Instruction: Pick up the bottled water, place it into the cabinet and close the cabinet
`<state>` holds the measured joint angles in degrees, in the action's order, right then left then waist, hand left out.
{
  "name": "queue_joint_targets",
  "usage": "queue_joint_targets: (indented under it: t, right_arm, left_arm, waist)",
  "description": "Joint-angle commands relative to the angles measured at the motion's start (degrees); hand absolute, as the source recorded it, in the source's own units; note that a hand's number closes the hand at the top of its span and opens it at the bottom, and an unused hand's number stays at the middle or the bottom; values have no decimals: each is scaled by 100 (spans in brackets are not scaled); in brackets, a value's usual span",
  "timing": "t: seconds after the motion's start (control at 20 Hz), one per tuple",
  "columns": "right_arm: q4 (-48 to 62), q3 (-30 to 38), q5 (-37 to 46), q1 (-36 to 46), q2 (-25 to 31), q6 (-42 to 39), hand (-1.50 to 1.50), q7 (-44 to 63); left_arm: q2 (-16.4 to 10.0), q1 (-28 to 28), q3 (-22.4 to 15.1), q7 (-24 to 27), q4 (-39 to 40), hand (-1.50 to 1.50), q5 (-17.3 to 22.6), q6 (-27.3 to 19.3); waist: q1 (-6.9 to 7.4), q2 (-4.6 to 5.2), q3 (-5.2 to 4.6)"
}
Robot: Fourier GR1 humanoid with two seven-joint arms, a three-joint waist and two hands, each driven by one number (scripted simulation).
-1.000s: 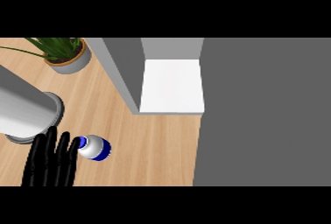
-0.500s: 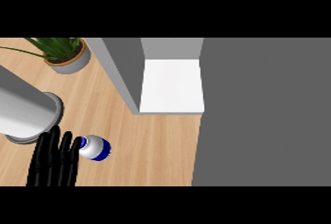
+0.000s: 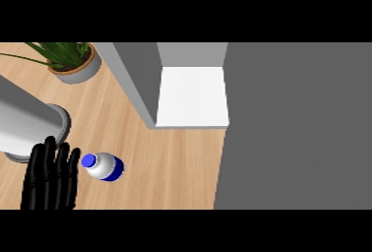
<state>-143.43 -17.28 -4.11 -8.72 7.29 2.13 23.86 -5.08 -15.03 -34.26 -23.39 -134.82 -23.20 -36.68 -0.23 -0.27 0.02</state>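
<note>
The bottled water, white with a blue cap, stands on the wooden counter and is seen from above. My left hand is just left of it, with straight fingers pointing up the view and the nearest finger almost touching the bottle. It holds nothing. A grey cylinder fills the left edge above it. The cabinet stands open behind the bottle, showing a white shelf and a grey side wall. My right hand does not show.
A potted plant stands at the back left of the counter. A broad grey surface takes up the whole right side, beyond the counter's right edge.
The left hand has shifted only slightly beside the bottle. The bottle has not moved.
</note>
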Motion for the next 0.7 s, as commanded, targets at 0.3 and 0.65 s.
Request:
queue_joint_targets:
  t: [0.3,0.65]
  right_arm:
    - [-1063,-442,324,-154,-20,279,-150,598]
    - [-947,-90,3,-219,146,127,-150,463]
  left_arm:
    - [-247,42,1093,315,53,-150,710,112]
    - [-243,10,1924,1457,1383,-150,1746,321]
  waist:
    - [3,8,-10]
    - [-25,14,-9]
